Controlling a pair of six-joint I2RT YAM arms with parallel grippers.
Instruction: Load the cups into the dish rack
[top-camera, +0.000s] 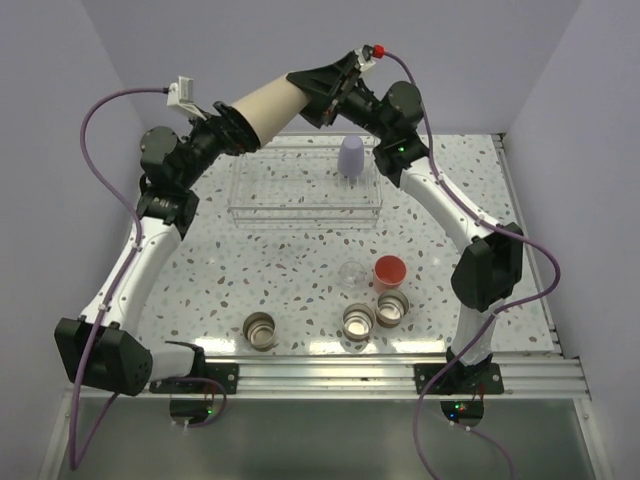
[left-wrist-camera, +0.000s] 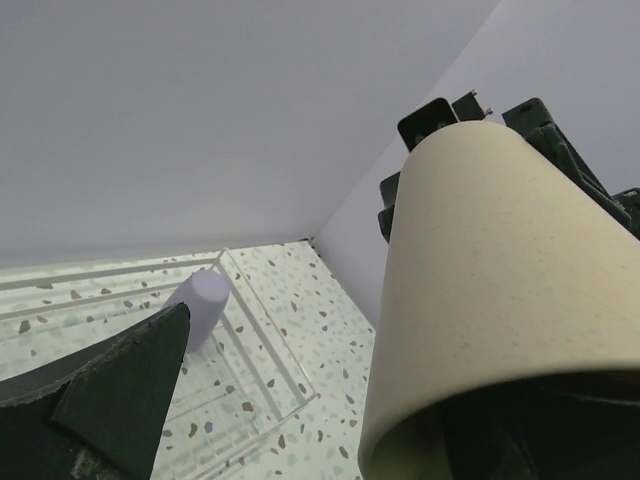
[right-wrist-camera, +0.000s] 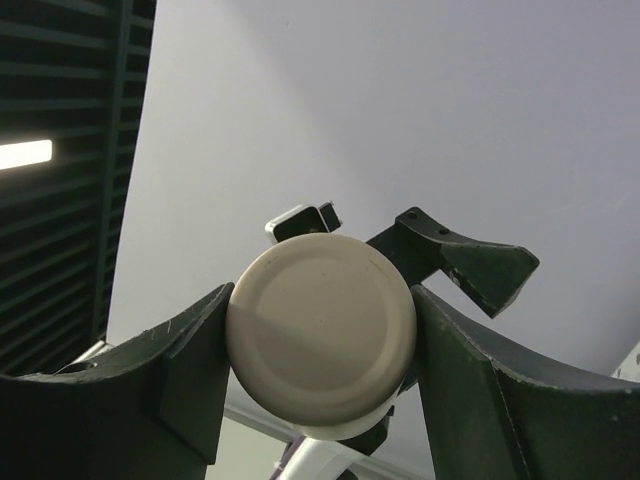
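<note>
**Item 1. Beige cup** (top-camera: 268, 112). Held in the air on its side, above the 11 o'clock corner of the dish rack (top-camera: 290, 212). In the top view its mouth points to 8 o'clock and its base to 2 o'clock. It is not in the rack.

**Item 2. Right gripper** (top-camera: 308, 97). Clamped on the base end of the beige cup. Its wrist view shows one finger (right-wrist-camera: 190, 380) pressed against each side of the round base.

**Item 3. Left gripper** (top-camera: 236, 128). At the mouth end of the beige cup, with its jaws spread. In its wrist view one finger (left-wrist-camera: 110, 390) stands clear of the cup wall, and the rack shows through the gap. The other finger is hidden at the cup's mouth, so contact there cannot be told.

**Item 4. Dish rack.** Clear and rectangular, at 12 o'clock on the speckled table (top-camera: 250, 270), its long side running from 9 to 3 o'clock.

**Item 5. Lavender cup** (top-camera: 352, 157). Inside the rack at the 3 o'clock end, mouth down.

**Item 6. Clear cup** (top-camera: 352, 272). On the table, at 5 o'clock from the rack.

**Item 7. Red-pink cup** (top-camera: 390, 270). Mouth up, just beside the clear cup at its 3 o'clock.

**Item 8. Silvery-rimmed cup A** (top-camera: 359, 321). Mouth up, at 6 o'clock of the clear cup.

**Item 9. Silvery-rimmed cup B** (top-camera: 393, 308). Mouth up, at 6 o'clock of the red-pink cup and just beside cup A.

**Item 10. Silvery-rimmed cup C** (top-camera: 262, 330). Mouth up, well apart at 9 o'clock of cup A.
</note>
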